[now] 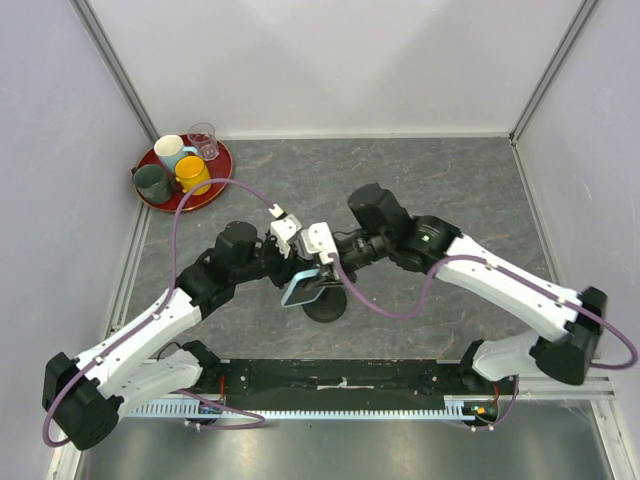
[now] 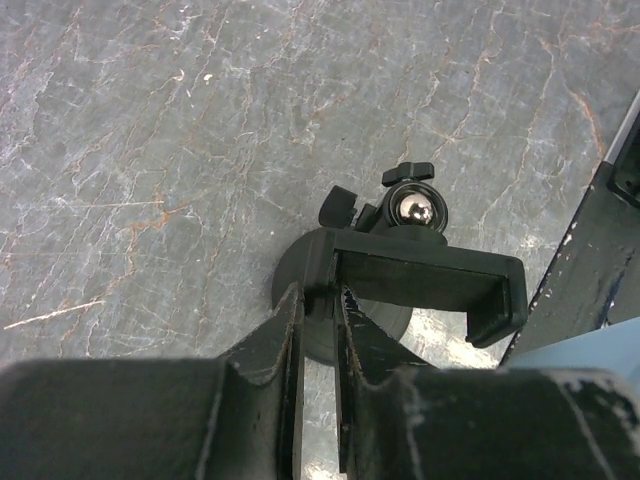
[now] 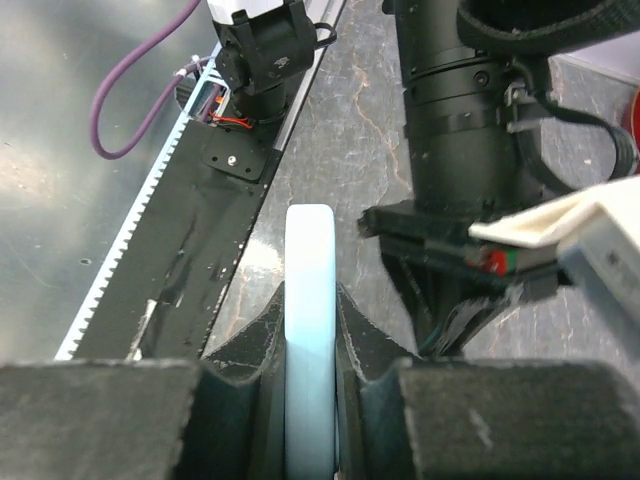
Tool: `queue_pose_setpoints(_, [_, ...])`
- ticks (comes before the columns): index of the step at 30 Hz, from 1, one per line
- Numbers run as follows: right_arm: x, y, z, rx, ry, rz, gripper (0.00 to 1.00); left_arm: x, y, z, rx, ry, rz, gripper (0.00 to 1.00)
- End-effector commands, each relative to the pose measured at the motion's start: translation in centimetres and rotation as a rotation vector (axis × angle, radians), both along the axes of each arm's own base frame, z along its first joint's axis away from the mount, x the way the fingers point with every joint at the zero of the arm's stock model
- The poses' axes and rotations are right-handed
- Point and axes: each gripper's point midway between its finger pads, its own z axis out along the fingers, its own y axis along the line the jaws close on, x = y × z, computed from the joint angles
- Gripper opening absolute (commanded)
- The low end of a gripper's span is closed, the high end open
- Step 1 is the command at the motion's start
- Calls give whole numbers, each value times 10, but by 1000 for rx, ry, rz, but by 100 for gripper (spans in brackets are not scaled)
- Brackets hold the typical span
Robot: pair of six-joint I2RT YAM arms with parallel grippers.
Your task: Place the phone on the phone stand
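With the right gripper clamped on the light-blue phone, held edge-on close by the phone stand whose cradle arm the left gripper pinches, a tilted descent could miss the cradle or topple the stand.

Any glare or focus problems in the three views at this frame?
Top external: even diffuse light, sharp, soft shadows only. Left wrist: table and stand crisp, a hot glint on its metal ball, left fingers dark and soft in the foreground. Right wrist: phone edge bright, nearly washed out; right fingers blurred at the bottom.
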Motion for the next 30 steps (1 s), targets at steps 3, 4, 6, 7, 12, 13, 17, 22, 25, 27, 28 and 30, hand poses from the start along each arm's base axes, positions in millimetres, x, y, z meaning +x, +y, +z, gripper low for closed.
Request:
queue_pose_setpoints(3, [9, 39, 22, 97, -139, 199, 0, -6, -13, 48, -113, -140, -94, 2])
queue_pose_setpoints(4, [14, 43, 9, 62, -122, 196, 0, -7, -13, 47, -111, -139, -96, 2])
queue_pose_setpoints(6, [19, 46, 1, 45, -134, 199, 0, -7, -13, 47, -112, -140, -96, 2])
queue_pose_setpoints(7, [21, 47, -3, 38, -134, 196, 0, -7, -13, 47, -113, -139, -99, 2])
queue_pose_setpoints(12, [29, 44, -23, -1, -100, 189, 0, -7, -13, 46, -109, -144, -103, 2])
queue_pose_setpoints(13, [30, 43, -24, 0, -95, 185, 0, -7, -13, 46, -107, -146, -102, 2])
queue_pose_setpoints(17, [37, 39, -27, 5, -77, 179, 0, -9, -13, 47, -112, -158, -117, 2])
queue_pose_setpoints(22, [45, 38, -26, 24, -54, 187, 0, -13, -15, 46, -114, -160, -148, 2])
queue_pose_setpoints(25, [49, 41, -24, 15, -27, 172, 0, -14, -15, 47, -117, -165, -148, 2])
queue_pose_setpoints(27, [51, 36, -31, -4, -2, 154, 0, -14, -13, 49, -119, -176, -143, 2])
queue_pose_setpoints(28, [51, 33, -33, -4, 1, 152, 0, -15, -13, 48, -120, -177, -148, 2])
queue_pose_setpoints(30, [55, 31, -41, -12, 6, 144, 0, -17, -13, 48, -123, -186, -160, 2])
